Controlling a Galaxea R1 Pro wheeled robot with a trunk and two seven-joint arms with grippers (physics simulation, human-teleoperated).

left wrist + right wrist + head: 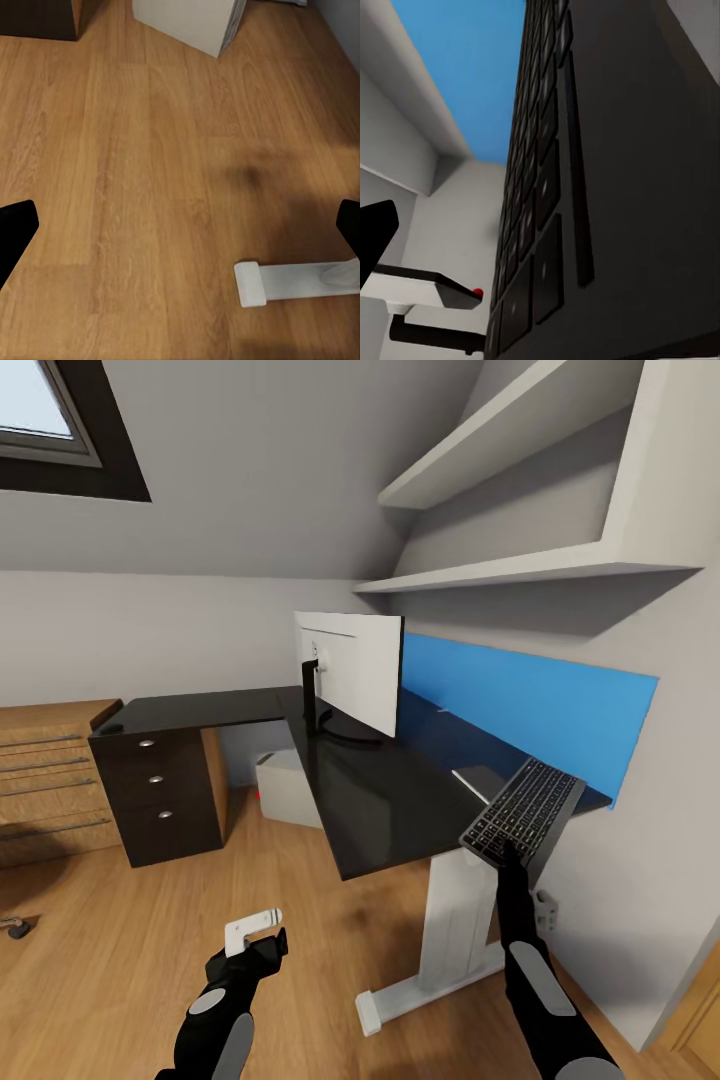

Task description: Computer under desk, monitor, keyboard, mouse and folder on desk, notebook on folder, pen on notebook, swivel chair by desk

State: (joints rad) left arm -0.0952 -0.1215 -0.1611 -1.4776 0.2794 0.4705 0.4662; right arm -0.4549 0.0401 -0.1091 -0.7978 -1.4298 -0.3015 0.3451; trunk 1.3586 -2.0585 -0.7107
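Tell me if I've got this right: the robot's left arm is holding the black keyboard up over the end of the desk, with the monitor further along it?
Not quite. The right gripper holds the keyboard, as the head view shows. The left gripper hangs open over the floor. The rest stands: the keyboard is raised over the end of the desk, and the monitor stands further along.

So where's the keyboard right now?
In the head view the keyboard is up in the right gripper, tilted over the desk's right end, near the blue wall panel and right of the monitor.
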